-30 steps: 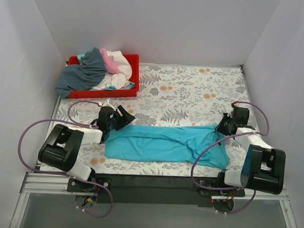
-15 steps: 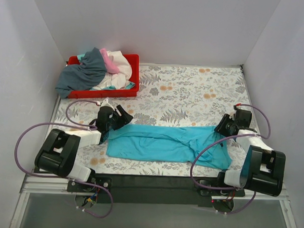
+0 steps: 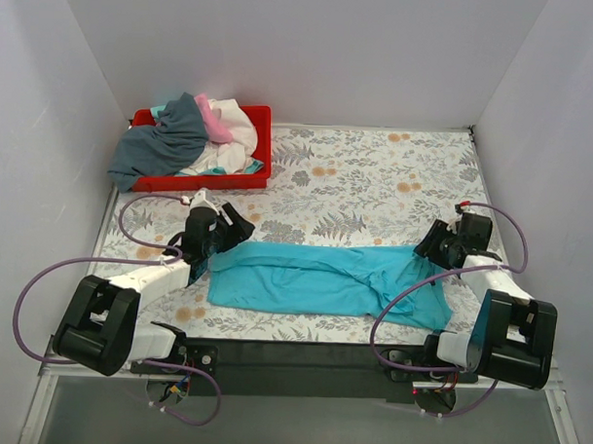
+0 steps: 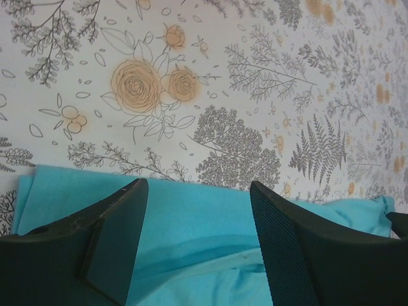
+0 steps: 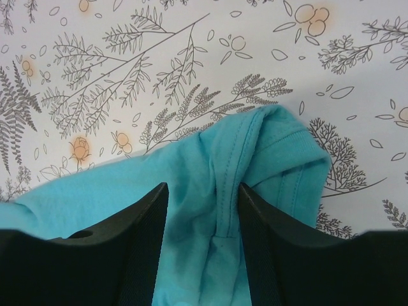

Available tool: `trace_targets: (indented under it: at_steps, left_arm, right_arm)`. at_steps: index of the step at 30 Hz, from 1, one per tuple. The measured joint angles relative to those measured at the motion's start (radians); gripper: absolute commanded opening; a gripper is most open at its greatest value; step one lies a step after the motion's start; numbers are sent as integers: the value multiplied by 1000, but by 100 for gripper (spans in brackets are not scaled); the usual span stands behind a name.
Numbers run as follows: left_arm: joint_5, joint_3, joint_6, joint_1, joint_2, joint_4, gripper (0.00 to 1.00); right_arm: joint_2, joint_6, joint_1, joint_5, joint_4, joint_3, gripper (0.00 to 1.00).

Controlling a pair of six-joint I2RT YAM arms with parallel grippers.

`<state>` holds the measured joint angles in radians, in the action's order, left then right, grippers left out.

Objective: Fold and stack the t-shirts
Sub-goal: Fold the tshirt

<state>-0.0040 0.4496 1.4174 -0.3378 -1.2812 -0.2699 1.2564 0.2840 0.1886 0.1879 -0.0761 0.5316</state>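
- Red tray [image 3: 220, 182]: floor and left wall are covered by heaped shirts.
- Pink t-shirt [image 3: 218, 128]: only a strip shows, between grey t-shirt [image 3: 163, 144] and white t-shirt [image 3: 237, 140].
- Turquoise scrap [image 3: 223, 169]: mostly buried in the heap, garment not identifiable.
- Turquoise t-shirt [image 3: 314, 279]:
  - Top view: far-left corner lies under left gripper [image 3: 240, 227], far-right corner under right gripper [image 3: 434, 248].
  - Wrist views: lower cloth is screened by left fingers [image 4: 108, 242] and right fingers [image 5: 274, 242], and cut by the bottom edge.
- Contact between right fingers and cloth: not determinable.

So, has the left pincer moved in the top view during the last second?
Yes, slightly. The left pincer has shifted to the left and a little nearer the red tray, open above the turquoise t-shirt's end.
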Motion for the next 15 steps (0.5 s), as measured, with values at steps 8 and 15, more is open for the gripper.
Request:
trace_targets:
  at_steps: [8,15]
  left_arm:
    - [40,-5,35,0,-2,88,62]
    - [158,-34,95,9,-111,-24,63]
  right_arm:
    - [-3,0,0,2,-2,-6,43]
    - [5,1,0,6,7,-6,42]
